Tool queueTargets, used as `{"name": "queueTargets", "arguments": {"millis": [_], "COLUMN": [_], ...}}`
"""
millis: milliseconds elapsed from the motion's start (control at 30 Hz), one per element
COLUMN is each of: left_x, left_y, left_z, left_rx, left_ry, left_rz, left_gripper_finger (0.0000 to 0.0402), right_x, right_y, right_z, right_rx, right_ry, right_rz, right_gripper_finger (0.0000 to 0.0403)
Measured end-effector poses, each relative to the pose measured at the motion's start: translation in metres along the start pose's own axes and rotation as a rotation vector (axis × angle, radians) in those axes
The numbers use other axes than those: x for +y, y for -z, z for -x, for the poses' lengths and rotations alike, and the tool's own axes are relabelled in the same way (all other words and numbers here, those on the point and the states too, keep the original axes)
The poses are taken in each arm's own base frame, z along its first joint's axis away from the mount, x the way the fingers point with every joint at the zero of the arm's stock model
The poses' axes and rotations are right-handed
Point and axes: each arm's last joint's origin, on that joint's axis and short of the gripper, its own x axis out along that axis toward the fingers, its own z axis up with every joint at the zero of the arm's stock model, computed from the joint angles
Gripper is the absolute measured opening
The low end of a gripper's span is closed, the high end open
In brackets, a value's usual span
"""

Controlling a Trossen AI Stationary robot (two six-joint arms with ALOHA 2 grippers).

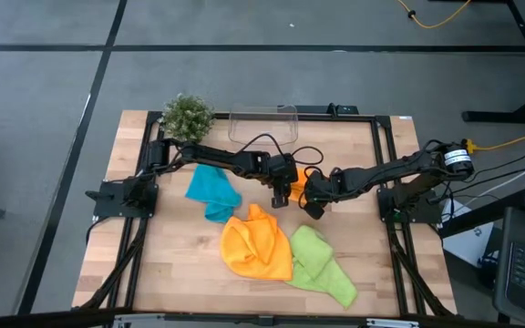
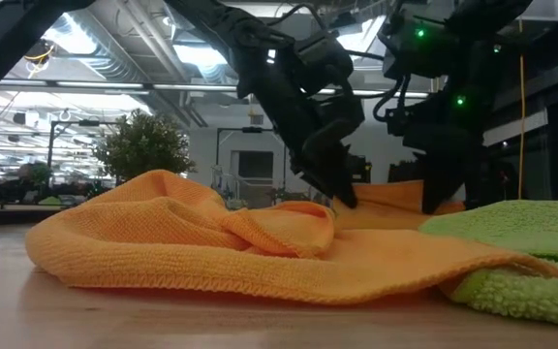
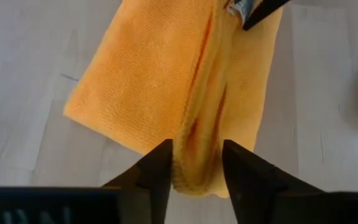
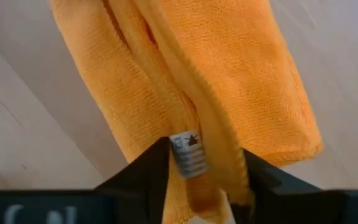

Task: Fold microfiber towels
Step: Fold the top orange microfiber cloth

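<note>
A small orange towel (image 3: 166,93) lies folded near the middle of the worktop (image 1: 135,228), a raised ridge of doubled cloth running along its length and a white care label (image 4: 188,154) at one end; in the high view it is mostly hidden under the two arms. The left claw (image 3: 194,163) stands over one end of it, fingers slightly apart with the ridge of cloth between them, not clearly pinched. The right claw (image 4: 204,163) is at the opposite end, fingers likewise parted, straddling the label and the folded edge. From the worktop's centre, a second, larger orange towel (image 1: 255,244) lies rumpled at about 6 o'clock, a lime green towel (image 1: 322,264) touches it at about 5 o'clock, and a teal blue towel (image 1: 212,189) lies crumpled at about 9 o'clock. A clear tub (image 1: 262,123) sits at 12 o'clock and a small potted plant (image 1: 187,115) at 11 o'clock.
</note>
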Motion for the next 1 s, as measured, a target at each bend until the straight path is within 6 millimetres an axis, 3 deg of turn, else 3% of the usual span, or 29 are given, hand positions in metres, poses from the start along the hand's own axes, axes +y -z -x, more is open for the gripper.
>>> {"name": "queueTargets", "arguments": {"millis": [267, 533, 733, 867, 1000], "left_x": [0.002, 0.009, 0.012, 0.013, 0.016], "left_y": [-0.030, -0.050, -0.059, -0.060, -0.060], "left_z": [0.020, 0.052, 0.090, 0.121, 0.172], "left_rx": [-0.062, 0.058, 0.230, 0.342, 0.373], "left_ry": [-0.076, -0.267, -0.207, -0.199, -0.216], "left_rz": [-0.050, -0.038, 0.077, 0.081, 0.104], "left_gripper_finger": [0.0171, 0.0172, 0.0169, 0.0168, 0.0168], "right_x": [0.000, -0.006, -0.002, 0.009, 0.016], "right_y": [-0.004, -0.013, -0.020, -0.024, -0.028], "right_z": [0.009, 0.029, 0.043, 0.040, 0.035], "right_rx": [0.017, 0.015, 0.044, 0.032, -0.012], "right_ry": [0.035, 0.196, 0.171, 0.012, -0.109], "right_rz": [-0.025, -0.007, 0.016, 0.117, 0.164], "right_gripper_finger": [0.0204, 0.0207, 0.0205, 0.0205, 0.0205]}}
